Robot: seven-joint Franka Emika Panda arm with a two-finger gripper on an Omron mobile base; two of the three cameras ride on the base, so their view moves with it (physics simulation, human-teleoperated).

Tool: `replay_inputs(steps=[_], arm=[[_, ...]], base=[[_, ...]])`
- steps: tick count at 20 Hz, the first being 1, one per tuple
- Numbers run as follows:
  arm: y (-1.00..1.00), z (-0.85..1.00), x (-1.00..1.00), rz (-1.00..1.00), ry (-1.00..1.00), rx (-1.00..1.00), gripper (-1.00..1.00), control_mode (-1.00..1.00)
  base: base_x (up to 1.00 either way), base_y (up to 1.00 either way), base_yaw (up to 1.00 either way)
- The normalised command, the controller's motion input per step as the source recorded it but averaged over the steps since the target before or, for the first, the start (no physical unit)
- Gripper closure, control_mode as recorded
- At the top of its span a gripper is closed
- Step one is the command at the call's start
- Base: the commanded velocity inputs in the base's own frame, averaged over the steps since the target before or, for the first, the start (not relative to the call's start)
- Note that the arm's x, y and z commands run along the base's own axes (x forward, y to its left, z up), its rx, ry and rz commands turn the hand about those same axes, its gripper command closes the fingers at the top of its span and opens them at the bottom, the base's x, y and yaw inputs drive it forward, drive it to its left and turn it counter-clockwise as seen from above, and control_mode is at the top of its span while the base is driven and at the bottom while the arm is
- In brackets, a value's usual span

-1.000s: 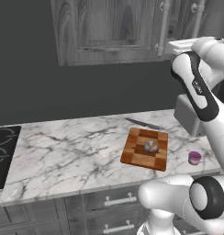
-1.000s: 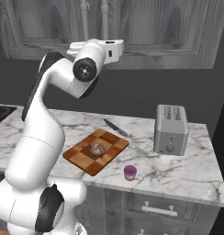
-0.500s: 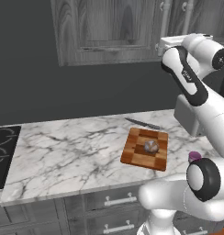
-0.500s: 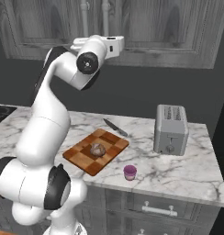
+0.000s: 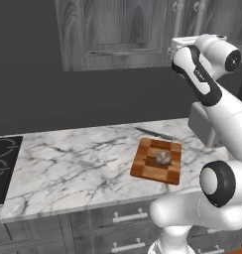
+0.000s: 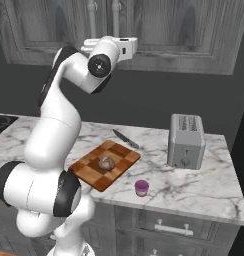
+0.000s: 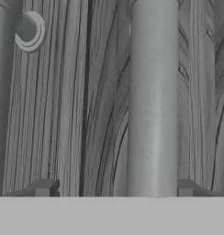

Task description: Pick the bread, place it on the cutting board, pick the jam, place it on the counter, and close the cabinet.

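Note:
The bread (image 5: pixel 163 158) (image 6: pixel 106 163) lies on the checkered cutting board (image 5: pixel 143 168) (image 6: pixel 86 172). Just off the board's right corner, the pink jam (image 6: pixel 141 187) stands on the marble counter (image 5: pixel 68 168) (image 6: pixel 199 187). High up, my gripper (image 5: pixel 174 42) (image 6: pixel 132 43) (image 7: pixel 114 189) is against the grey cabinet (image 5: pixel 118 30) (image 6: pixel 164 30) at its bar handles. In the hand view the fingertips (image 7: pixel 42 187) stand wide apart and open. One pale handle (image 7: pixel 153 101) runs between them, nearer the right tip. The doors look flush.
A grey toaster (image 5: pixel 202 126) (image 6: pixel 186 140) stands at the counter's right end. A knife (image 5: pixel 152 133) (image 6: pixel 125 139) lies behind the board. The black stovetop (image 5: pixel 1 163) is at the far left. A second handle (image 7: pixel 3 92) runs along the hand view's left edge.
The arm has lifted and carried the hand a little left, in toward the cabinet handles. Bread, board and jam stayed put.

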Motion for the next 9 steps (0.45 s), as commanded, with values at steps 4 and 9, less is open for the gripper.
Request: replay_inputs(steps=[4,9], arm=[[0.01,-0.13,0.27,0.0,0.0,0.0,-1.0,-1.0],[0.01,-0.03,0.06,0.0,0.0,0.0,-1.0,-1.0]], base=[[0.0,0.0,0.0],[0.0,0.0,0.0]])
